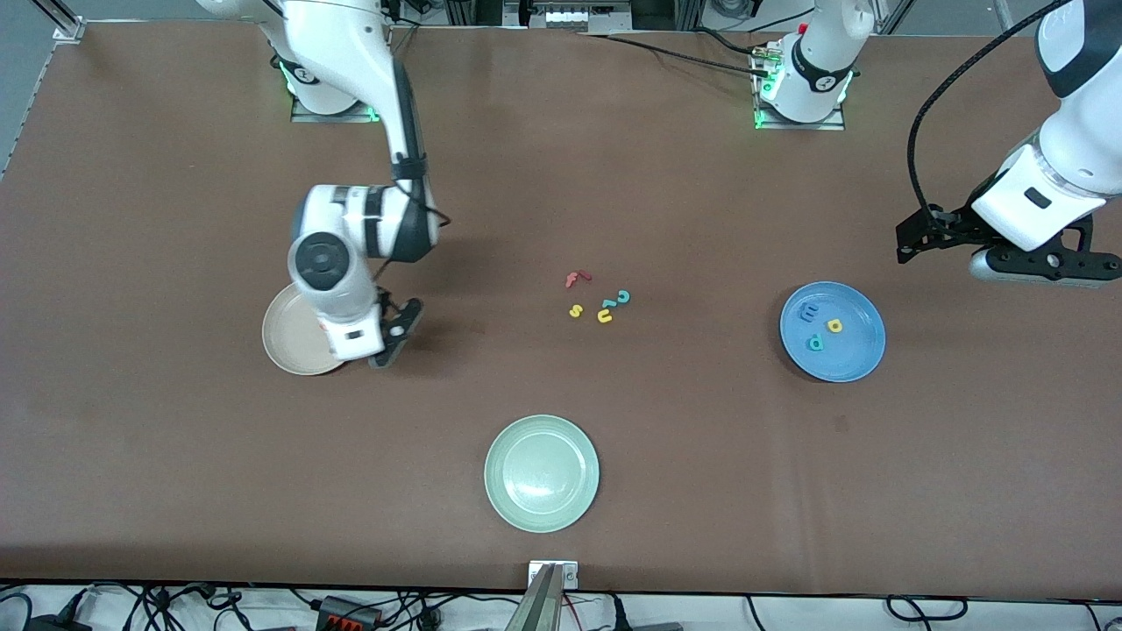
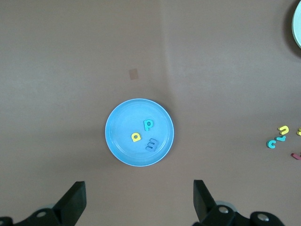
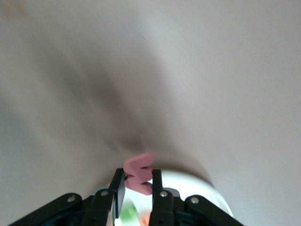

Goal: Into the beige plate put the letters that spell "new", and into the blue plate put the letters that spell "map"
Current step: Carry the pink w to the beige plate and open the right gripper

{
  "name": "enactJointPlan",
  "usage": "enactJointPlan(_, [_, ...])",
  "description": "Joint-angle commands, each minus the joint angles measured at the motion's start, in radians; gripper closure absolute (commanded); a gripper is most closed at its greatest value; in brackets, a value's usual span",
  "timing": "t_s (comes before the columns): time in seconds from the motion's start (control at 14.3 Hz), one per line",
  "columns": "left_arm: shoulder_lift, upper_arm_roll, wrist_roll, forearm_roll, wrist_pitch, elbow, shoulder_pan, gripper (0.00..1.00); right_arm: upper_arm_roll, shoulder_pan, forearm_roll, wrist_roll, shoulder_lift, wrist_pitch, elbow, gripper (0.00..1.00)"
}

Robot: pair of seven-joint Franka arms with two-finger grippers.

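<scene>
We see the right fingers (image 3: pixel 138 184) beside the beige plate (image 1: pixel 285 337), pinched shut on the salmon-red w (image 3: pixel 138 173). The left fingers (image 2: pixel 139 202) hang spread wide and empty beside the blue plate (image 2: pixel 117 136), which holds the m (image 2: pixel 152 144), a (image 2: pixel 136 137) and p (image 2: pixel 148 125).

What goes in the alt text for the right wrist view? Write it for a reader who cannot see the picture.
The right gripper is shut on a salmon-red w, pinched between its two black fingers. Below it lies the pale rim of the beige plate, with blurred brown table filling the rest of the view.
</scene>
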Motion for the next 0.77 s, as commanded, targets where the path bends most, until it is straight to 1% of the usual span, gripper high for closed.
enactJointPlan(0.0, [-0.011,-0.007,0.017,0.018,-0.011,0.005,0.006,0.0,-0.006,-0.104,-0.001,0.008,-0.008,-0.045,-0.011,0.8])
enactJointPlan(0.14, [-0.011,-0.007,0.017,0.018,-0.011,0.005,0.005,0.0,0.007,-0.178,0.004,-0.008,-0.003,-0.071,-0.018,0.8])
enactJointPlan(0.21, [-0.011,-0.007,0.017,0.018,-0.012,0.005,0.005,0.0,0.028,-0.188,0.007,-0.011,-0.005,-0.071,-0.039,0.8])
enactJointPlan(0.49, [-0.011,-0.007,0.017,0.018,-0.014,0.005,0.005,0.0,0.036,-0.195,0.012,-0.011,-0.003,-0.057,-0.076,0.78])
enactJointPlan(0.56, [-0.011,-0.007,0.017,0.018,-0.014,0.005,0.005,0.0,0.036,-0.192,0.012,-0.011,-0.003,-0.059,-0.076,0.76])
enactJointPlan(0.63, [-0.011,-0.007,0.017,0.018,-0.015,0.005,0.005,0.0,0.036,-0.187,0.012,-0.009,-0.003,-0.059,-0.076,0.7])
enactJointPlan(0.7, [-0.011,-0.007,0.017,0.018,-0.015,0.006,0.003,0.0,0.036,-0.186,0.013,0.007,-0.005,-0.059,-0.073,0.17])
